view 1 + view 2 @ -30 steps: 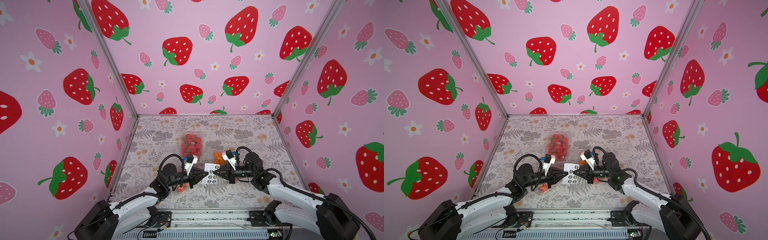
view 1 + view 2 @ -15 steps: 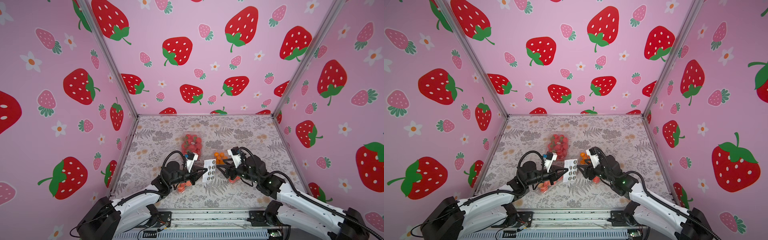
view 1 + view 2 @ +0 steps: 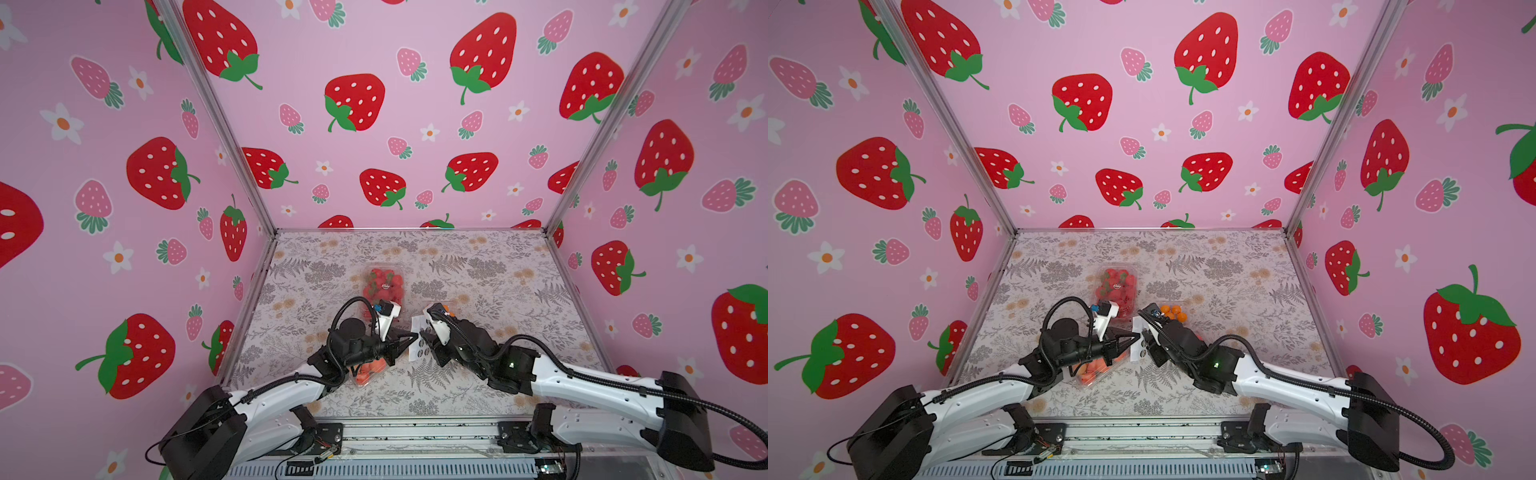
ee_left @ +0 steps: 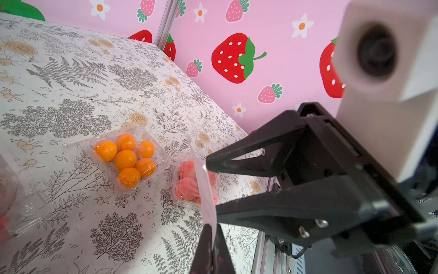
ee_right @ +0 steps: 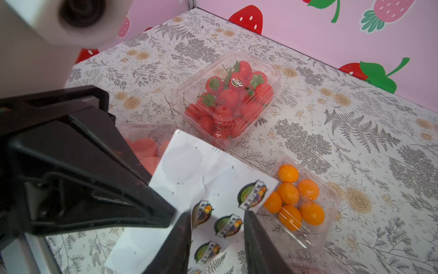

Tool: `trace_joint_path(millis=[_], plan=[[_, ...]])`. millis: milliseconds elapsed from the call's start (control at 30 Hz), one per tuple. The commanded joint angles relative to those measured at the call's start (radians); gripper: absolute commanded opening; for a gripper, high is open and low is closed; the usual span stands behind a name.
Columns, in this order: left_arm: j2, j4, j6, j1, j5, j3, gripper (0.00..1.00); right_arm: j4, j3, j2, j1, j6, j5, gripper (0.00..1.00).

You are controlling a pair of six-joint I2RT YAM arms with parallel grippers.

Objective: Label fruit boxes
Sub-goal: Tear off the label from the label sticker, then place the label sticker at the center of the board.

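The strawberry fruit box lies at mid-table and carries a round sticker on its lid. The small orange box sits just right of the white sticker sheet. A box of peach-pink fruit lies under my left arm, and a small one shows behind the sheet. My left gripper is shut on the sheet's edge and holds it up off the table. My right gripper is open, its fingers astride the sheet's sticker rows.
The two grippers meet nose to nose near the front middle of the floral table. Pink strawberry walls enclose the back and both sides. A metal rail runs along the front edge.
My right gripper has opened from shut and swung from level to pointing toward the back, its jaws now over the stickers. My left gripper has kept hold of the sheet.
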Motion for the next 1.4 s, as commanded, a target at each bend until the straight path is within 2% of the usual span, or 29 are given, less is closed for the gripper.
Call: trace_joint_path(millis=[0, 233, 300, 433, 467, 1000, 1167, 1267, 1300, 1367], plan=[[-0.024, -0.002, 0.017, -0.006, -0.007, 0.017, 0.00, 0.021, 0.023, 0.002, 0.006, -0.021, 0.029, 0.36], [-0.024, 0.015, 0.018, -0.008, -0.003, 0.009, 0.00, 0.060, 0.006, 0.001, 0.006, -0.019, -0.045, 0.28], [-0.023, 0.015, 0.019, -0.008, -0.005, 0.011, 0.00, 0.069, 0.009, 0.016, 0.006, -0.015, -0.068, 0.20], [-0.022, 0.009, 0.016, -0.009, -0.016, 0.008, 0.00, 0.046, 0.003, 0.013, 0.006, -0.003, -0.032, 0.01], [-0.023, 0.010, 0.015, -0.008, -0.022, 0.008, 0.00, 0.048, -0.007, 0.002, 0.005, -0.001, -0.025, 0.00], [-0.014, -0.009, 0.016, -0.014, -0.027, 0.016, 0.00, -0.007, -0.096, -0.165, -0.013, 0.012, 0.014, 0.00], [0.010, -0.100, 0.020, -0.044, -0.112, 0.058, 0.00, -0.024, -0.108, -0.201, -0.014, 0.012, 0.039, 0.00], [0.048, -0.070, 0.002, -0.057, -0.057, 0.067, 0.00, -0.030, -0.110, -0.202, -0.028, 0.006, 0.047, 0.00], [0.058, -0.082, -0.010, -0.068, -0.069, 0.075, 0.00, -0.033, -0.109, -0.202, -0.034, 0.001, 0.052, 0.00], [0.079, -0.203, -0.080, -0.122, -0.217, 0.117, 0.00, -0.040, -0.105, -0.202, -0.066, -0.010, 0.063, 0.00]])
